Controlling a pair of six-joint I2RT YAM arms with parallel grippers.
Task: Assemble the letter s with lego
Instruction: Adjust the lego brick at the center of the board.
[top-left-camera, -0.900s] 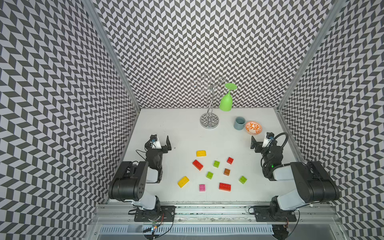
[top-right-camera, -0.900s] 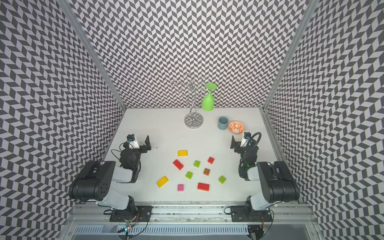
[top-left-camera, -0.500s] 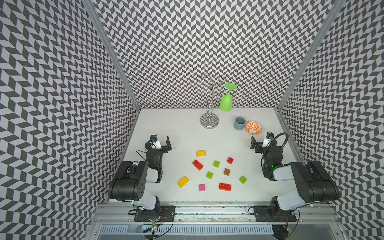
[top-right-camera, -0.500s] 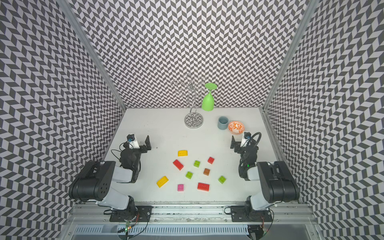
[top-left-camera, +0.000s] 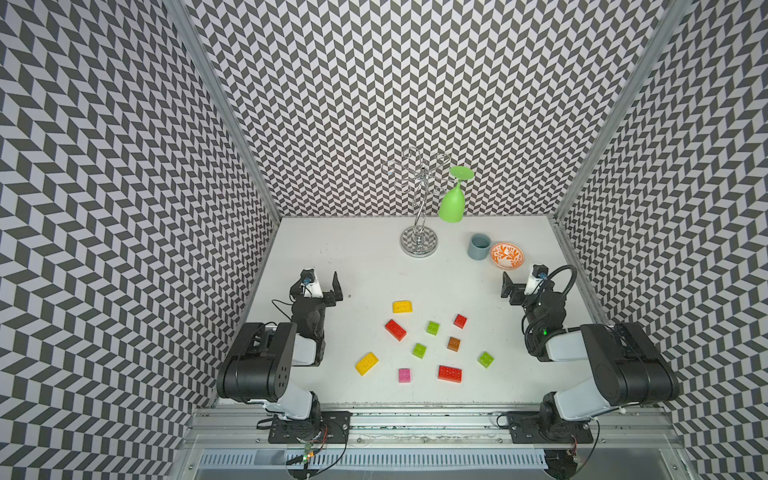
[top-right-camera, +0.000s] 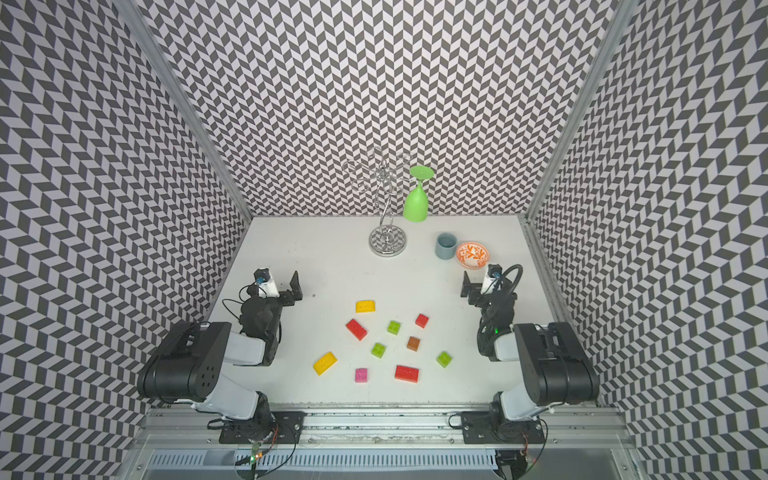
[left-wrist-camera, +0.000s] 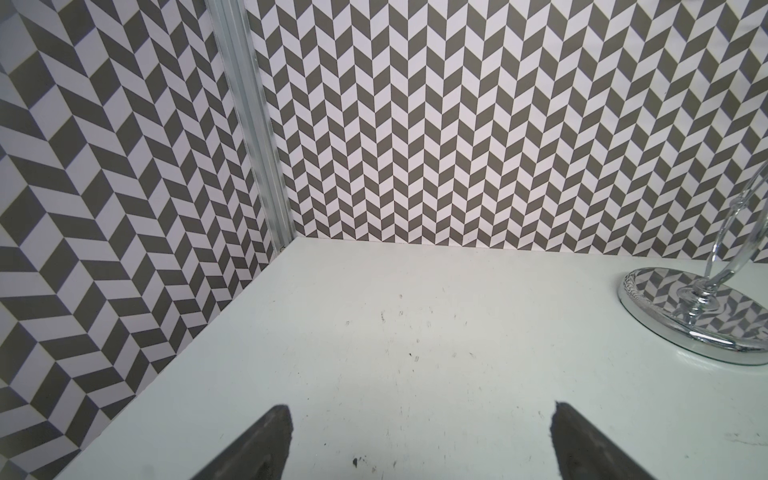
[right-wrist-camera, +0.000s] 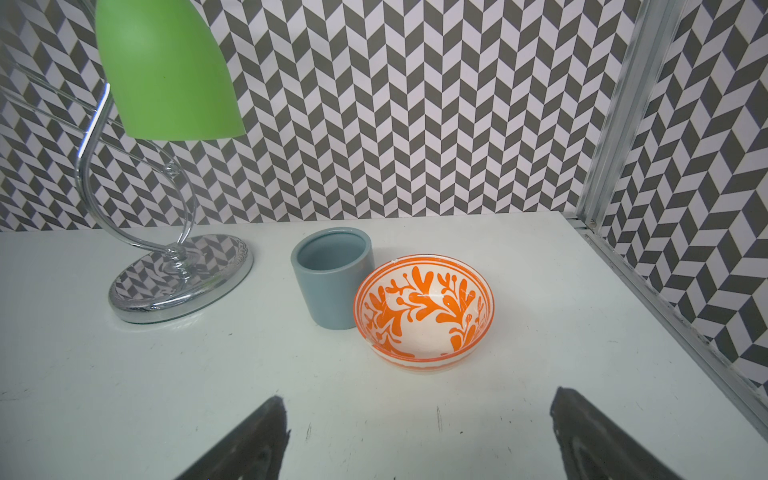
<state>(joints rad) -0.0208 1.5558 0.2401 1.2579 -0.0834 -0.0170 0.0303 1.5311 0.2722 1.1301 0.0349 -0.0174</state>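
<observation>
White tabletop (top-left-camera: 374, 257) inside chevron-patterned walls. Ten lego bricks (top-left-camera: 419, 350) scattered loose across lower centre in both top views, all apart, flat on the surface. Left gripper (top-left-camera: 323, 287) at mid-left, jaws spread, empty. Right gripper (top-left-camera: 521, 286) at mid-right, jaws spread, empty, just below grey-blue cup (top-left-camera: 478, 246) and orange bowl (top-left-camera: 506, 255).

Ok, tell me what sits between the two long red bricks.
A green brick, touching neither the far red brick nor the near red brick; both top views show it.
</observation>
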